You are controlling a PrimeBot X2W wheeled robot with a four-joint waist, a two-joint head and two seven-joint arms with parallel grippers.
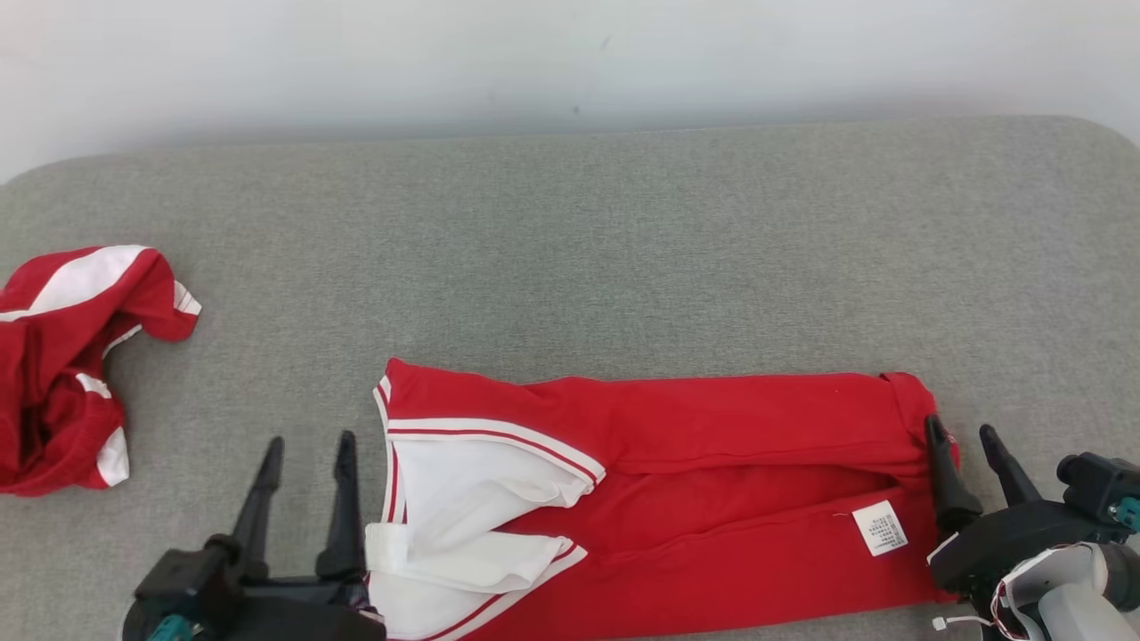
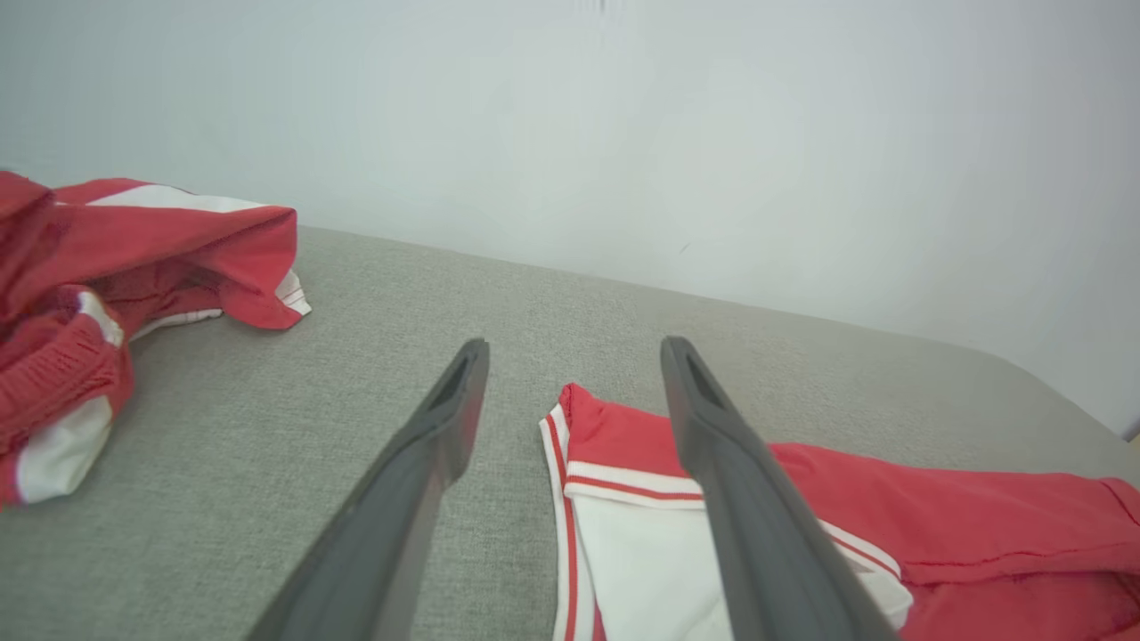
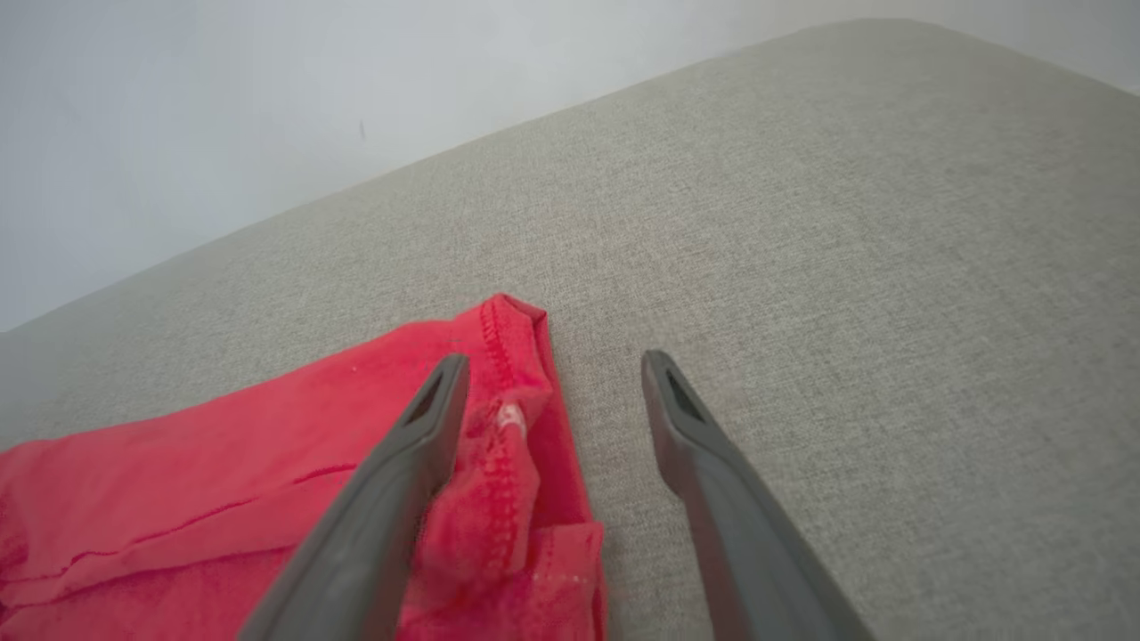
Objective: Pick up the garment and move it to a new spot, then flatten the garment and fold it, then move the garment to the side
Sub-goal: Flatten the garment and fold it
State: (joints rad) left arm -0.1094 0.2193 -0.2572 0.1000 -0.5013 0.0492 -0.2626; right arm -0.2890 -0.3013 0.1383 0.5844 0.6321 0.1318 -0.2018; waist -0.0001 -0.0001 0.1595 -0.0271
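Red garment (image 1: 712,481) lies flat on the grey fabric surface (image 1: 623,249), lower centre of the head view, folded into a long band running left to right. It has white panels w/ red-white trim at its left end & a small white label (image 1: 880,527) near its right end. Left claw (image 1: 310,441) is at lower left of that view, fingers spread apart & gripping nothing — its tips sit just beside the garment's left edge. In the left wrist view one finger crosses over the white panel, the other is over bare surface. Right claw (image 1: 959,425) is at lower right, also spread wide, nothing held. In the right wrist view one finger sits over the stitched red hem, the other over bare grey fabric. A 2nd red-and-white garment (image 1: 62,374) is bunched up at the far left edge of the head view, well apart from the folded one. Pale wall (image 1: 534,53) runs across the top.
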